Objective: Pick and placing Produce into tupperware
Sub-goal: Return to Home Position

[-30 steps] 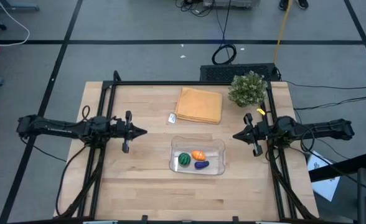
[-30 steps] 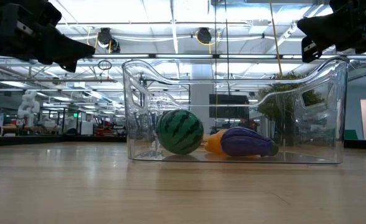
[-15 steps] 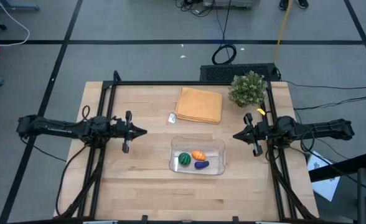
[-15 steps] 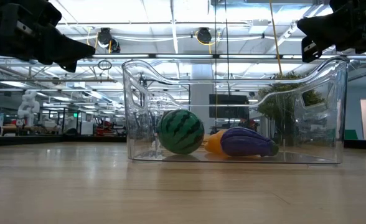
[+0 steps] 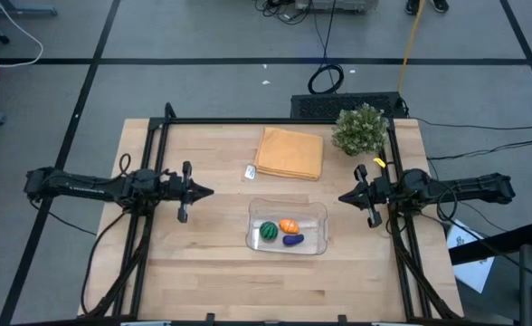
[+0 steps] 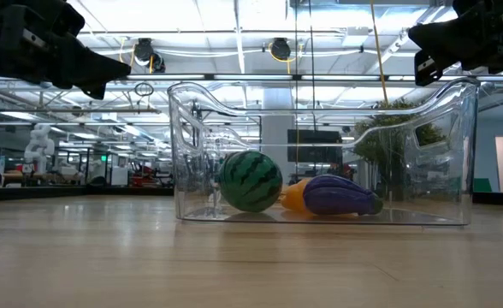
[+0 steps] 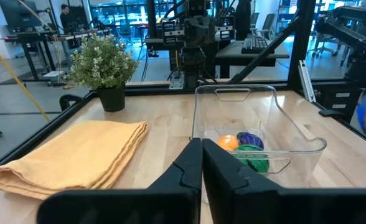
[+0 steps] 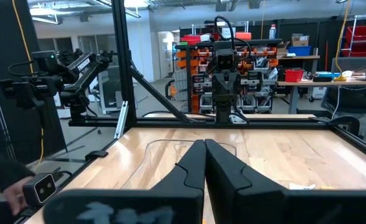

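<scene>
The clear tupperware point(image 5: 288, 226) stands on the table's near middle and holds all three produce pieces. The striped green ball point(image 5: 268, 232), the orange piece point(image 5: 289, 225) and the purple eggplant point(image 5: 293, 240) rest on its floor, as the low view shows: ball point(image 6: 250, 180), orange piece point(image 6: 294, 196), eggplant point(image 6: 337, 196). My left gripper point(image 5: 211, 191) hovers shut over the table's left side, pointing right. My right gripper point(image 5: 342, 197) hovers shut at the right side, pointing left. Both are clear of the tupperware point(image 7: 245, 127).
A folded orange-tan cloth point(image 5: 289, 152) lies at the far middle of the table, with a small white tag point(image 5: 250, 171) beside it. A bushy potted plant point(image 5: 360, 129) stands at the far right corner. Bare wood stretches along the table's near edge.
</scene>
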You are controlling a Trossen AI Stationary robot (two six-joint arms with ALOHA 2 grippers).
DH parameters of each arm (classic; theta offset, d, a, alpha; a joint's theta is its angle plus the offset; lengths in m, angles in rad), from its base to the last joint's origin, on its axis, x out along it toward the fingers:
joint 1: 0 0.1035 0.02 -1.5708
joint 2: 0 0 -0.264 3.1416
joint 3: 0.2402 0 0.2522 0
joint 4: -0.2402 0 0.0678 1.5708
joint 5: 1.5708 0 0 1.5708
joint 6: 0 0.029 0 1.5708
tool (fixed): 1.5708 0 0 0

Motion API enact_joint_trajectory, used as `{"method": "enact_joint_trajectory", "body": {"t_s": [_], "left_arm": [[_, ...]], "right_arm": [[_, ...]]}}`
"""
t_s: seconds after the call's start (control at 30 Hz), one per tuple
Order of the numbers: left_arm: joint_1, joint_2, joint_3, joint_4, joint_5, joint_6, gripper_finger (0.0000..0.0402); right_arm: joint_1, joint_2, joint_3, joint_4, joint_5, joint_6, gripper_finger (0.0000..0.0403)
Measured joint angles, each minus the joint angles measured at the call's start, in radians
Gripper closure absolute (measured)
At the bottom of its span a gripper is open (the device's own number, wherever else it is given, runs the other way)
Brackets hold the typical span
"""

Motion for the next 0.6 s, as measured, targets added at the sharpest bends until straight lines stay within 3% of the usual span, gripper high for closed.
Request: {"method": "enact_joint_trajectory", "body": {"t_s": [0.6], "left_arm": [[0.000, 0.000, 0.000, 0.000, 0.000, 0.000, 0.0371]], "right_arm": [[0.000, 0.000, 0.000, 0.000, 0.000, 0.000, 0.0403]]}}
